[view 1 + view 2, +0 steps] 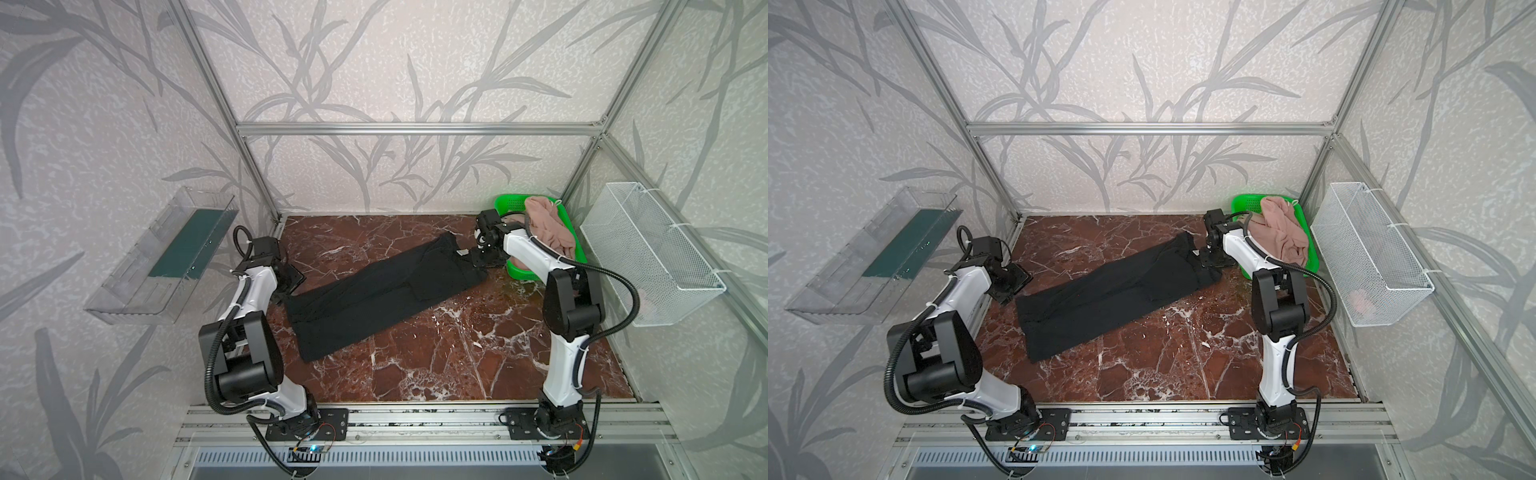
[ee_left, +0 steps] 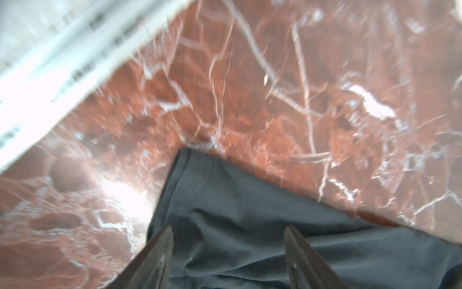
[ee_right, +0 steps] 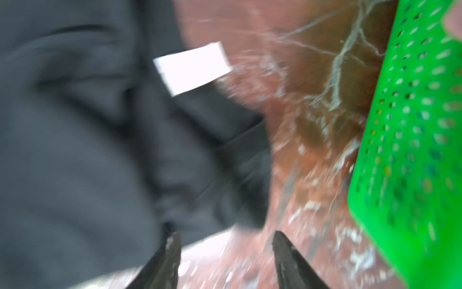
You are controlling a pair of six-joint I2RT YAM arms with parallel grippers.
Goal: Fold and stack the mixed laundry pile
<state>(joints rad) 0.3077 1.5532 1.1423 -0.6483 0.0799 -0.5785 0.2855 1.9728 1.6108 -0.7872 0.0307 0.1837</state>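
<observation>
A black T-shirt [image 1: 374, 291] [image 1: 1108, 291] lies folded into a long strip, diagonally across the red marble table [image 1: 457, 353]. Its pale neck label [image 1: 460, 252] [image 3: 192, 67] shows at the far right end. My left gripper [image 1: 291, 286] [image 2: 228, 235] hovers open over the strip's near-left end, with cloth below the fingers but none clamped. At the collar end my right gripper [image 1: 482, 262] [image 3: 226, 237] is open above bare marble, just beside the shirt's edge. Dusty-pink shorts [image 1: 548, 232] [image 1: 1283, 237] are heaped in the green basket. Both wrist views are blurred.
The green perforated basket [image 1: 509, 201] [image 3: 412, 125] stands at the back right corner, close to the right gripper. A white wire basket [image 1: 648, 253] hangs on the right wall and a clear plastic tray [image 1: 162, 257] on the left wall. Aluminium frame posts edge the table.
</observation>
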